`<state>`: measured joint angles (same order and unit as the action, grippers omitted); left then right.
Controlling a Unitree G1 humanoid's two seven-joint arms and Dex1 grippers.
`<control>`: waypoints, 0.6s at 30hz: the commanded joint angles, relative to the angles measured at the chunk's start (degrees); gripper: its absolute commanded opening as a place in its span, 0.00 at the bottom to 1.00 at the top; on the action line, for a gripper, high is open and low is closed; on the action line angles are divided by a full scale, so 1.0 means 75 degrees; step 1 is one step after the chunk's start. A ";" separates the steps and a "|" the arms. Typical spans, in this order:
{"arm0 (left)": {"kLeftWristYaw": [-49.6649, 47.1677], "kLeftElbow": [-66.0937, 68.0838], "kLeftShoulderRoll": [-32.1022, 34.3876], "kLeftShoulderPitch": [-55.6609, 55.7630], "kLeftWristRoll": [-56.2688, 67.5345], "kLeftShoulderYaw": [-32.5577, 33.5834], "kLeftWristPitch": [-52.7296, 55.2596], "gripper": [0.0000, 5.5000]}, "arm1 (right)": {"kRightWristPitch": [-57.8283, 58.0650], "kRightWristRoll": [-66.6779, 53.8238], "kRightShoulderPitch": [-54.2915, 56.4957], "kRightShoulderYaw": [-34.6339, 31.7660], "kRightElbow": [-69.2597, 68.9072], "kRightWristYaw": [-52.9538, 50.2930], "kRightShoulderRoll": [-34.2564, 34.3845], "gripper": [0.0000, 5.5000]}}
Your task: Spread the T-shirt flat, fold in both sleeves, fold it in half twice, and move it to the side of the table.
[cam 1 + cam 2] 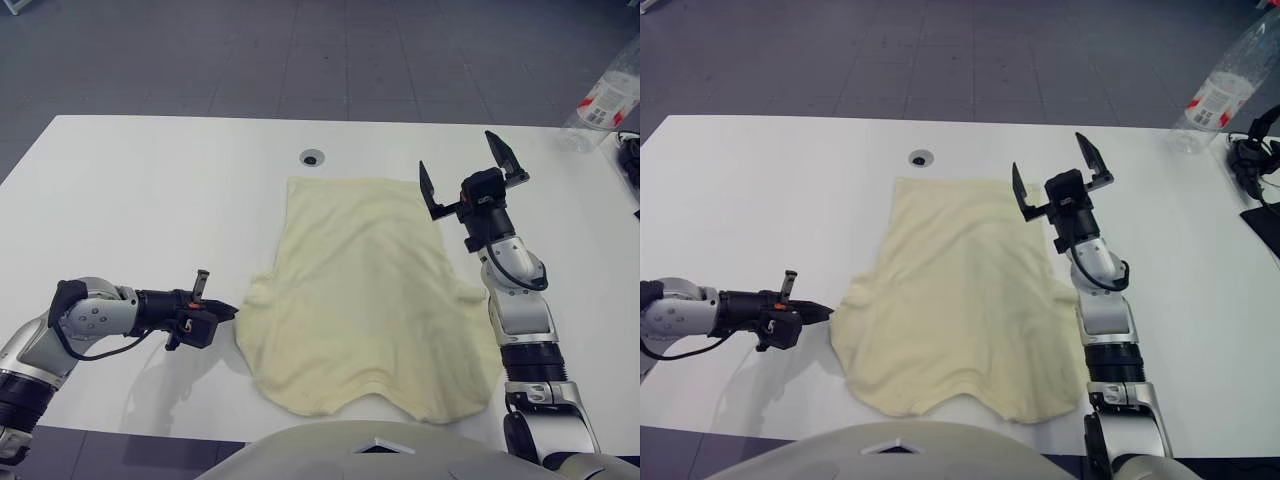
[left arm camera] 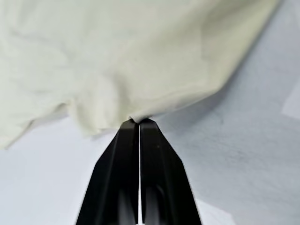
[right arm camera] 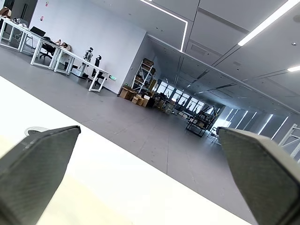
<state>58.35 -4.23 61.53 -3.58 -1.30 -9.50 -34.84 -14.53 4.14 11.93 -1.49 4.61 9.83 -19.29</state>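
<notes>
A pale yellow T-shirt [image 1: 370,300] lies on the white table [image 1: 140,190], its hem at the far end and its rumpled wide end near me. My left gripper [image 1: 228,312] lies low on the table at the shirt's left edge. In the left wrist view its black fingers [image 2: 157,164] are pressed together, with the shirt's edge [image 2: 117,61] pinched at their tips. My right gripper [image 1: 1047,152] is raised above the shirt's far right corner, pointing upward, open and holding nothing. In its own view the two fingers [image 3: 37,164] stand wide apart.
A round cable hole [image 1: 312,157] sits just beyond the shirt's far edge. A clear plastic bottle [image 1: 1218,92] stands at the far right of the table, with black cables [image 1: 1250,155] beside it. Bare tabletop stretches left of the shirt.
</notes>
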 commanded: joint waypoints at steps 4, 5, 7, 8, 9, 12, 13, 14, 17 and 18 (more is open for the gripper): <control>0.0404 -0.0936 0.0149 0.0124 0.0397 0.0041 0.0621 0.00 | -0.0077 0.0139 -0.0016 0.0039 0.0133 -0.0069 0.0096 0.98; 0.0432 -0.0992 0.0118 0.0141 0.0391 0.0027 0.0693 0.00 | -0.0100 0.0158 0.0031 0.0063 0.0203 -0.0071 0.0112 0.98; 0.0457 -0.1068 0.0002 0.0291 0.0291 -0.0041 0.0807 0.00 | -0.0126 0.0205 0.0090 0.0075 0.0307 -0.0091 0.0125 0.98; 0.0446 -0.1090 -0.0114 0.0451 0.0150 -0.0139 0.0843 0.00 | -0.0108 0.0247 0.0119 0.0068 0.0377 -0.0126 0.0122 0.98; 0.0465 -0.1111 -0.0228 0.0593 0.0027 -0.0269 0.0865 0.00 | -0.0121 0.0275 0.0154 0.0065 0.0461 -0.0151 0.0123 0.98; 0.0514 -0.1055 -0.0685 0.1119 -0.0361 -0.0745 0.0996 0.00 | -0.0211 0.0366 0.0213 0.0095 0.0648 -0.0212 0.0124 0.98; 0.0523 -0.0987 -0.0828 0.1289 -0.0493 -0.0886 0.1038 0.00 | -0.0241 0.0408 0.0219 0.0111 0.0683 -0.0235 0.0131 0.98; 0.0528 -0.0906 -0.0955 0.1430 -0.0634 -0.1011 0.1098 0.00 | -0.0271 0.0458 0.0240 0.0138 0.0729 -0.0256 0.0146 0.98; 0.0512 -0.0711 -0.1204 0.1679 -0.1024 -0.1286 0.1196 0.00 | -0.0250 0.0634 0.0380 0.0195 0.0983 -0.0372 0.0190 0.98; 0.0513 -0.0683 -0.1306 0.1761 -0.1104 -0.1376 0.1249 0.00 | -0.0257 0.0656 0.0420 0.0195 0.1077 -0.0402 0.0200 0.98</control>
<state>61.92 -10.24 52.93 8.16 -7.71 -18.31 -26.24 -16.52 8.18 13.53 -0.30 10.94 7.53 -18.08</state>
